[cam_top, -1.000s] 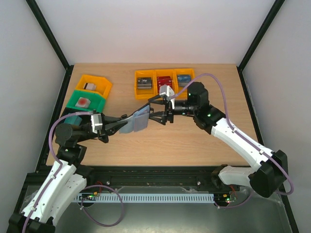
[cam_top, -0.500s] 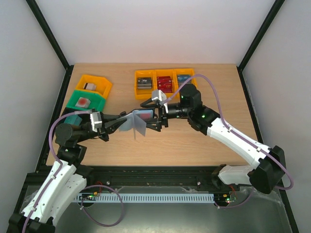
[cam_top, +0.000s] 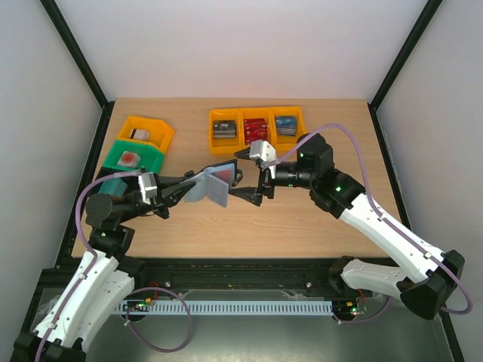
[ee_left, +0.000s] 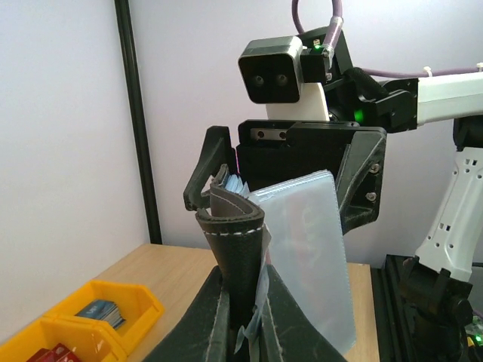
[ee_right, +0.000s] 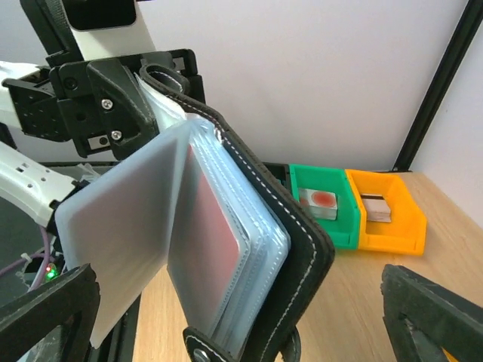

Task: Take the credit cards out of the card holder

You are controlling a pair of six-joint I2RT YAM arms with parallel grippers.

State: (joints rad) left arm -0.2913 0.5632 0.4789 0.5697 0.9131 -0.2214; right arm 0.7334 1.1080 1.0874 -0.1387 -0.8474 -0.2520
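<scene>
My right jaws have spread wide since the last look and backed off rightward from the card holder (cam_top: pixel 217 183); they grip nothing. The desk (cam_top: pixel 302 219) lies below, with the holder aloft over its middle. My right arm (cam_top: pixel 370 219) stretches leftward, roughly level. My left jaws clamp the holder's black cover. Clear sleeves fan out, a reddish card (ee_right: pixel 215 249) in one. Orange bins (cam_top: pixel 256 128) sit behind.

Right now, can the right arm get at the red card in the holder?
Probably yes. The left gripper holds the card holder fanned open toward the right gripper, whose jaws stand wide, nothing in the way. The red card sits inside a clear sleeve, so pinching it may be fiddly.
</scene>
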